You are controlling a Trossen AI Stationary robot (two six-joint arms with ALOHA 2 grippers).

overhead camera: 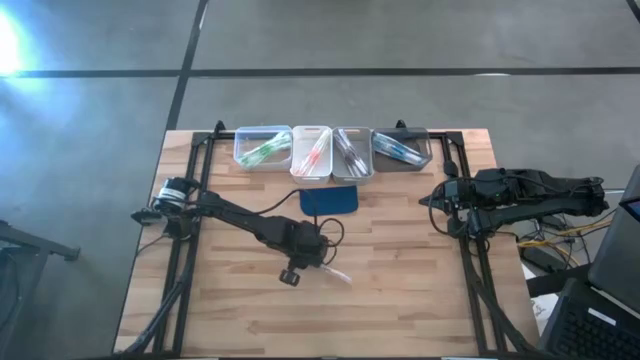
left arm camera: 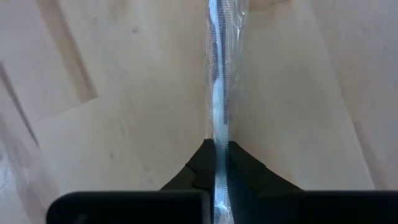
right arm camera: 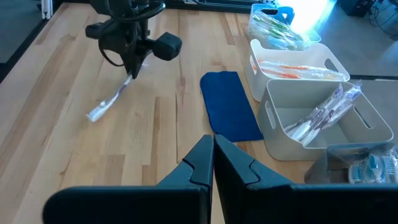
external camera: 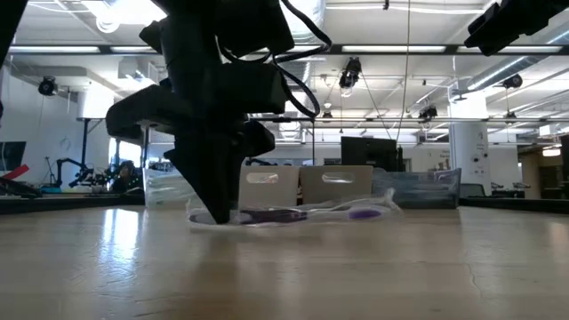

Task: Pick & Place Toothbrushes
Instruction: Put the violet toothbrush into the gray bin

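Wooden table (overhead camera: 400, 300) centre: your left gripper (overhead camera: 318, 264) pinches a wrapped toothbrush (overhead camera: 338, 274); your right gripper (overhead camera: 432, 200) waits closed near the right edge.

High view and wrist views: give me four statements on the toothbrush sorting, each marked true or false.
1. The left gripper is shut on a wrapped toothbrush lying on the table. True.
2. The right gripper holds a toothbrush. False: its fingers are shut on nothing.
3. Four bins stand in a row at the table's far edge. True.
4. The blue pad lies inside a bin. False: it lies on the table before them.
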